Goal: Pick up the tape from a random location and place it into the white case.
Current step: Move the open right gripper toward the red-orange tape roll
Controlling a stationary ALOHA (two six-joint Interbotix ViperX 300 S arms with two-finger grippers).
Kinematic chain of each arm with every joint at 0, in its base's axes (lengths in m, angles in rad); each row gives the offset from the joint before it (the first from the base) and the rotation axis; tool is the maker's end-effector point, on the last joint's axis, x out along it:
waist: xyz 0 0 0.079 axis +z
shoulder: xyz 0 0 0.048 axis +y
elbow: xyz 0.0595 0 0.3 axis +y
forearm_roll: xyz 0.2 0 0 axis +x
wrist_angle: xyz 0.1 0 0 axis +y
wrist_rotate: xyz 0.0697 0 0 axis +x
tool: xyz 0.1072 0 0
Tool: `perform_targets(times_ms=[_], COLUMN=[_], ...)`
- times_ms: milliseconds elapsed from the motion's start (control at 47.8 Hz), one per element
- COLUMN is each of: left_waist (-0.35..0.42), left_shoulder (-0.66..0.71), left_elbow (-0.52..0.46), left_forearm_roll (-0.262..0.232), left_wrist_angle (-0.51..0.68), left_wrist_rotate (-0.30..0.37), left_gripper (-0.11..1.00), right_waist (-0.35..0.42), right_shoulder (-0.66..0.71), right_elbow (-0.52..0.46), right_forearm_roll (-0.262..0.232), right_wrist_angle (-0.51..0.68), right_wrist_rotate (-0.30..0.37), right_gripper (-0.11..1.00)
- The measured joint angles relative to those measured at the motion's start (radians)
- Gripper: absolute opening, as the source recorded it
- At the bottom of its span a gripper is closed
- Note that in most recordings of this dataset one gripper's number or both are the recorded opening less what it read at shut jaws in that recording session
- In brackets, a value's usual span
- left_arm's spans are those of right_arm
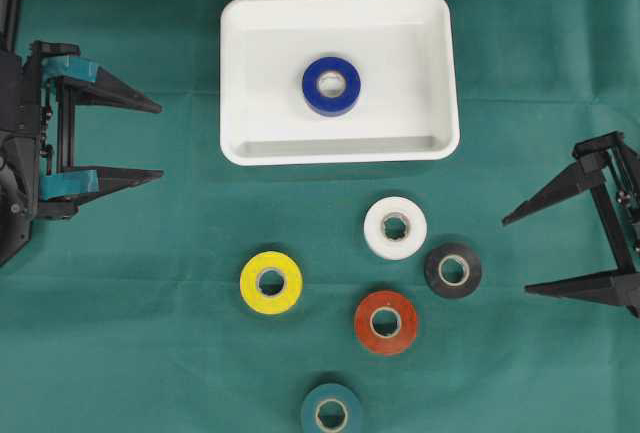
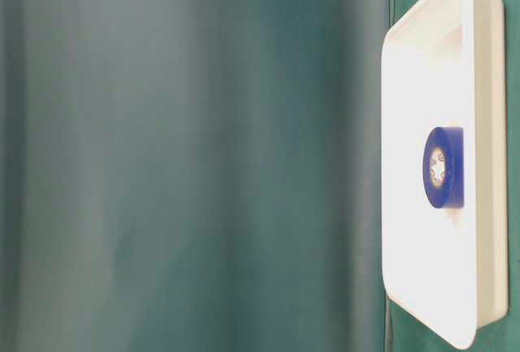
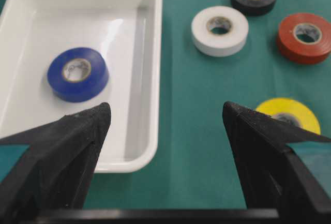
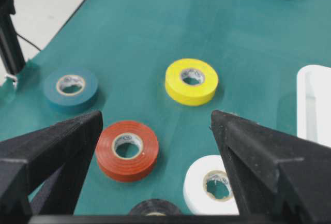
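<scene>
both grippers, left gripper (image 1: 160,140) and right gripper (image 1: 515,254), are seen spread wide and empty. the white case (image 1: 435,13) is shown holding the blue tape (image 1: 331,85); the teal tape (image 4: 70,89) is caught whole only by the right wrist view.

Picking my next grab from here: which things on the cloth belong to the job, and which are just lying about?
Job:
white case
blue tape, already in the case
white tape
black tape
red tape
yellow tape
teal tape

Lying about:
nothing besides the green cloth
</scene>
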Motion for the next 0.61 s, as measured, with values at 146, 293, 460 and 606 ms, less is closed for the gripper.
perform_targets(times_ms=[146,293,460,606], left_waist=[0.002,0.000,0.000,0.000], left_shoulder=[0.000,0.000,0.002,0.000], left_elbow=[0.000,0.000,0.000,0.000], left_forearm_roll=[0.000,-0.002,0.000,-0.002], left_wrist_angle=[0.000,0.000,0.000,0.000], left_wrist_rotate=[0.000,0.000,0.000,-0.002], left_gripper=[0.85,0.85,0.85,0.85], right_waist=[0.003,0.012,0.034,0.052], right_shoulder=[0.002,0.015,0.066,0.132], right_elbow=[0.000,-0.009,-0.038,-0.074], right_forearm_roll=[0.002,0.002,0.000,0.002], right_wrist_angle=[0.000,0.000,-0.002,-0.011], right_wrist_rotate=[0.000,0.000,-0.002,0.000], right_gripper=[0.92,0.92,0.92,0.92])
